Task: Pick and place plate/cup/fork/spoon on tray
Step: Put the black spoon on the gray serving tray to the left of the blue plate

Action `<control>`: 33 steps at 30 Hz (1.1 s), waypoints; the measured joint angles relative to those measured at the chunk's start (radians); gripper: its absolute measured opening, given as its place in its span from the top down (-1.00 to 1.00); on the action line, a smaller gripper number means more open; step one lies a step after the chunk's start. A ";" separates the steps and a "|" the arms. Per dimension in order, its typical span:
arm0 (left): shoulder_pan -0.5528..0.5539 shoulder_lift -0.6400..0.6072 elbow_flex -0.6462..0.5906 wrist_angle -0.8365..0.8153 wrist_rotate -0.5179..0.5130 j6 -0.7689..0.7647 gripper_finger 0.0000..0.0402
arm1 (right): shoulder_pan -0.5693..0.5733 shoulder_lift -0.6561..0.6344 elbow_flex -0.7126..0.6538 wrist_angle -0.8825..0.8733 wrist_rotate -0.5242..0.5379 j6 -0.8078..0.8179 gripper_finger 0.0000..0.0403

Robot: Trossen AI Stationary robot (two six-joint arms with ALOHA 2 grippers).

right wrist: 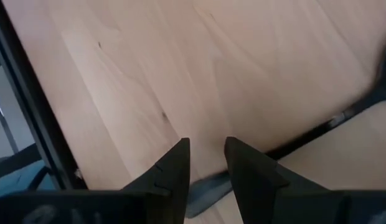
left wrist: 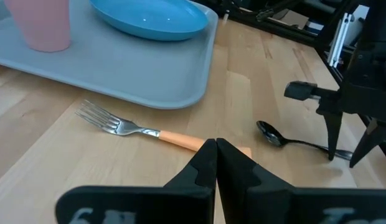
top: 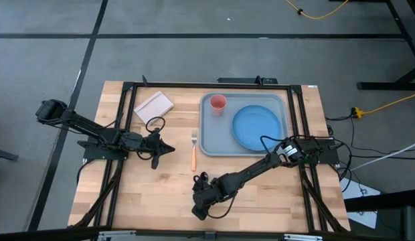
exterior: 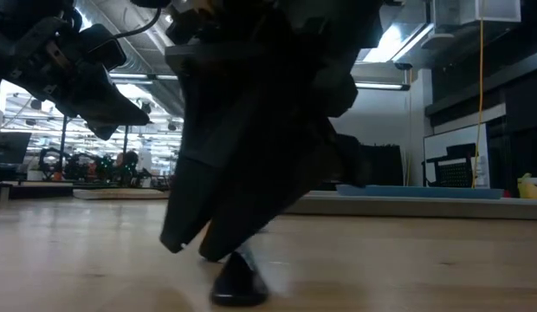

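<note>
right gripper over the spoon

the small dark spoon lies on the wooden table, near the orange-handled fork. the right gripper straddles its handle, fingers narrowly parted. the left gripper waits pinched together, left of the fork.

One tray, one plate, one cup, one fork, one spoon, two pincers.

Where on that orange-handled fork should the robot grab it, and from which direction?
Probably the orange handle of the fork, from straight above. It lies flat on the table beside the tray, tines toward the far edge, so fingers should straddle the thin handle across its width. The left gripper, shut, hovers close beside it.
</note>
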 joint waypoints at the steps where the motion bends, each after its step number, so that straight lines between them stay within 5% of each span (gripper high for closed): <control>1: 0.000 0.000 0.000 0.000 0.000 0.000 1.00 | 0.000 -0.001 0.000 -0.008 -0.002 0.000 0.44; 15: 0.000 0.000 0.000 0.000 0.000 0.000 1.00 | 0.002 0.002 0.094 -0.349 0.016 -0.015 0.44; 28: 0.000 0.000 0.000 0.000 0.000 0.000 1.00 | 0.001 0.002 0.107 -0.347 0.023 -0.095 0.44; 33: 0.000 0.000 0.000 -0.001 0.000 0.001 1.00 | 0.000 -0.001 0.212 -0.414 0.131 -0.194 0.44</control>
